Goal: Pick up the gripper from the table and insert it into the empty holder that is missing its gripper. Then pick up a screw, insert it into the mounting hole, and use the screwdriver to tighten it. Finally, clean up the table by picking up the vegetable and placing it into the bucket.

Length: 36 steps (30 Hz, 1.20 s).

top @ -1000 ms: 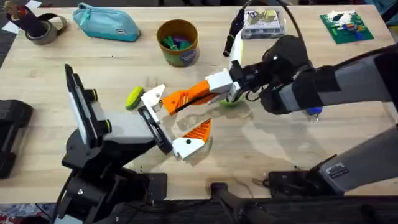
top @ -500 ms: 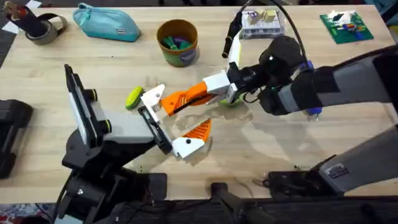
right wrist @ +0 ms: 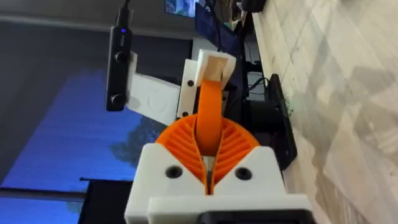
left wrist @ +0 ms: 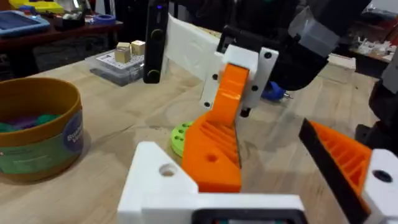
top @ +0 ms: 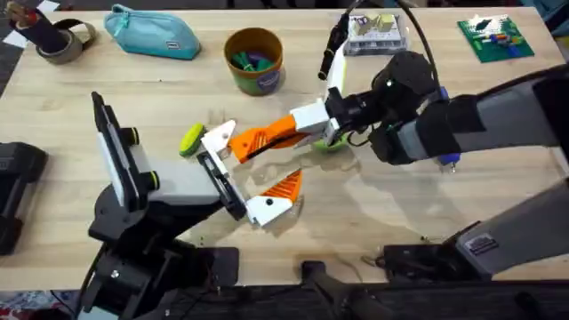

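**Wedge at the mouth of the holder**

While the left arm lies low along the wooden desk, its gripper stands spread: a white angular plastic mount block, the empty holder, sits at the far end of the black rail, and a twin white block with a ribbed orange triangular finger sits at the near end, well apart from it. Just right of the empty holder comes the small orange plastic wedge-shaped finger, its thick end touching or very nearly touching the block; I cannot tell whether it has entered. Its long axis slants up and to the right, straight back into the right gripper, whose white-and-orange fingers are clamped on its pointed tip. So the holder lies directly left of the wedge's thick end, along the wedge's own line, and the right arm is the one placed to push. Behind them stands the round mustard-brown bucket.
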Available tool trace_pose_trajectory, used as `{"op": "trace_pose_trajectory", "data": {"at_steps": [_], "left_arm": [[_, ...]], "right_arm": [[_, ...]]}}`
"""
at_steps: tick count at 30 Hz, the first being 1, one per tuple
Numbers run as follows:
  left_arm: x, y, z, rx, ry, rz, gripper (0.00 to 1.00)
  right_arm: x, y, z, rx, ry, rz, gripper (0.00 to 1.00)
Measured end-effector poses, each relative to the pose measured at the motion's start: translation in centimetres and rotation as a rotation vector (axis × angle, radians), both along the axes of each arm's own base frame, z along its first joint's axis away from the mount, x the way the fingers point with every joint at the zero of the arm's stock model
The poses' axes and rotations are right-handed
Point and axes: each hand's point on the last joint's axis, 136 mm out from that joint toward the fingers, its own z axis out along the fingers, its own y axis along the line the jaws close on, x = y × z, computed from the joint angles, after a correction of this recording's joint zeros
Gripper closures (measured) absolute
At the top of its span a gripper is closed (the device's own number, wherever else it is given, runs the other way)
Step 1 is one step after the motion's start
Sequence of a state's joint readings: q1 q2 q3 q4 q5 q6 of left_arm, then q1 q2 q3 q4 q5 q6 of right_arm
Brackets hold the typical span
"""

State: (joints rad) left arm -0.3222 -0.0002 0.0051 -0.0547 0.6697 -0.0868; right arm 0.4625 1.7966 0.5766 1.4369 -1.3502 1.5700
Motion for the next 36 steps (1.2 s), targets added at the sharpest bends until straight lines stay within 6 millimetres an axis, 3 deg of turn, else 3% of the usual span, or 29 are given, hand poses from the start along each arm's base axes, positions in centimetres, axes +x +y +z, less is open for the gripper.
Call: {"op": "trace_pose_trajectory", "data": {"at_steps": [36], "left_arm": [[0.1, 0.0, 0.0, -0.01, 0.017, 0.005, 0.01]], "right_arm": [[0.6, 1.2, -0.9, -0.027, 0.049, -0.059, 0.98]]}}
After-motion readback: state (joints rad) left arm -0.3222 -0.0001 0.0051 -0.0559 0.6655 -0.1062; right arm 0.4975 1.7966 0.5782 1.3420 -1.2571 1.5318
